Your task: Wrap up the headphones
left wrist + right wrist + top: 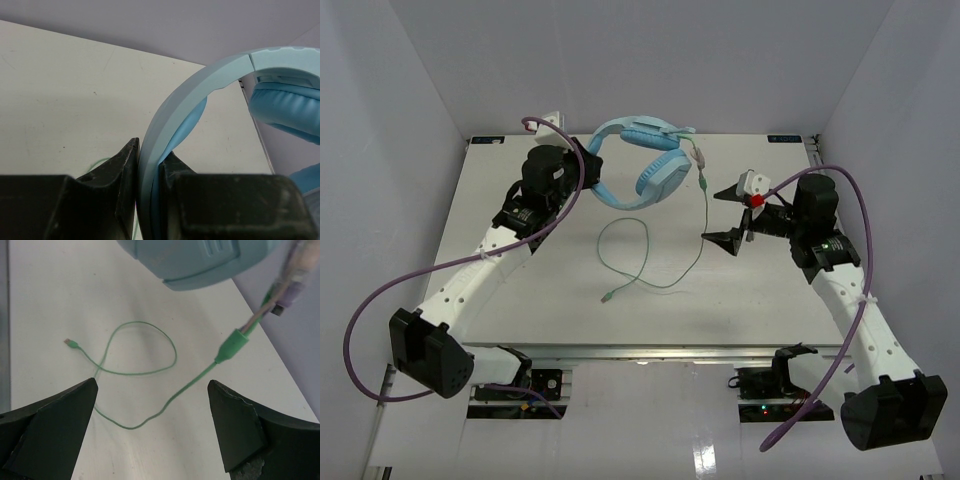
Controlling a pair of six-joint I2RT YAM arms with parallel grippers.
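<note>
The light blue headphones (642, 160) are held up at the far middle of the table. My left gripper (588, 165) is shut on the headband (165, 125), with one earcup (285, 105) to the right in the left wrist view. The thin green cable (645, 255) hangs from the earcup and lies in a loop on the table, its plug (607, 296) at the near end. My right gripper (727, 215) is open and empty, just right of the hanging cable. In the right wrist view the cable (150, 370) lies between the open fingers, with the earcup (200, 260) above.
The white table (540, 300) ends at grey walls behind and at both sides. Purple arm cables (380, 300) loop beside each arm. A small white mount (552, 118) sits on my left gripper.
</note>
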